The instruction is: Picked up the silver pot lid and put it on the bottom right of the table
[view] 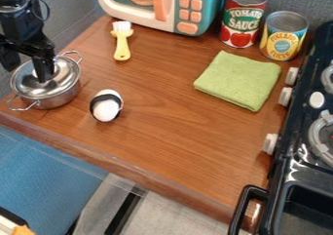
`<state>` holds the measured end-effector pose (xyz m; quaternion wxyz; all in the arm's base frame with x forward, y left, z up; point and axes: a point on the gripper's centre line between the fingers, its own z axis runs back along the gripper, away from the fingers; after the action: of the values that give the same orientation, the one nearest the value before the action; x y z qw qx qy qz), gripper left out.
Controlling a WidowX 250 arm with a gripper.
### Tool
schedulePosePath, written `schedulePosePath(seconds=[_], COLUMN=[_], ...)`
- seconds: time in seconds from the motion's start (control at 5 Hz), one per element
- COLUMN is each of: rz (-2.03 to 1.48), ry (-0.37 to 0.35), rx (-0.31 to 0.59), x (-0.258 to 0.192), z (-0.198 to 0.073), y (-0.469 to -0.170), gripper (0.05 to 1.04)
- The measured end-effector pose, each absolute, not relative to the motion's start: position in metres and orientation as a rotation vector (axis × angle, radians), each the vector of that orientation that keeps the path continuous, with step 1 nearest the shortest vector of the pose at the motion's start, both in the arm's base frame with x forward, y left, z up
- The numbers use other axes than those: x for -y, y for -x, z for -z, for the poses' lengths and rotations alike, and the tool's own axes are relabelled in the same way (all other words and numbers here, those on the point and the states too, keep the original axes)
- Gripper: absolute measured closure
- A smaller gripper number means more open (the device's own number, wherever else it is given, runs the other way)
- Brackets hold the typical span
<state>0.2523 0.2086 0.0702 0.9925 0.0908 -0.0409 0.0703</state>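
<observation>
While gripper (44,70) overhangs domed lid (65,81) | metal pot (62,99) gleams | table (166,124) shows woodgrain

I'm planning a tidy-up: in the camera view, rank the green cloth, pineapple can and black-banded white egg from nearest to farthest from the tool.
1. White egg, front left
2. Green cloth, toward the right
3. Pineapple can, back right

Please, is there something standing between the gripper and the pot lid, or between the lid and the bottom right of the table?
Nothing visible stands between the gripper and the lid. Toward the bottom right, the white egg-shaped object with a black band lies roughly on the straight way.
</observation>
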Motion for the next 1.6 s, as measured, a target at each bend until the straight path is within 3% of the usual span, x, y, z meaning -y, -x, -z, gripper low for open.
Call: schedulePosePath(seconds=[0.4,0.6,1.0,1.4,1.6], rz=[-0.167,-0.167,-0.166,-0.14,-0.08], ry=[-0.182,-0.177,-0.158,-0.135,-0.143], rx=[0.103,0.111,0.132,0.124,0.166], x=[-0.215,-0.214,-0.212,-0.203,-0.177], z=[-0.069,-0.069,-0.068,-0.069,-0.096], y=[-0.264,-0.265,-0.269,-0.275,-0.3], gripper=[0.09,0.155,0.744,0.798,0.798])
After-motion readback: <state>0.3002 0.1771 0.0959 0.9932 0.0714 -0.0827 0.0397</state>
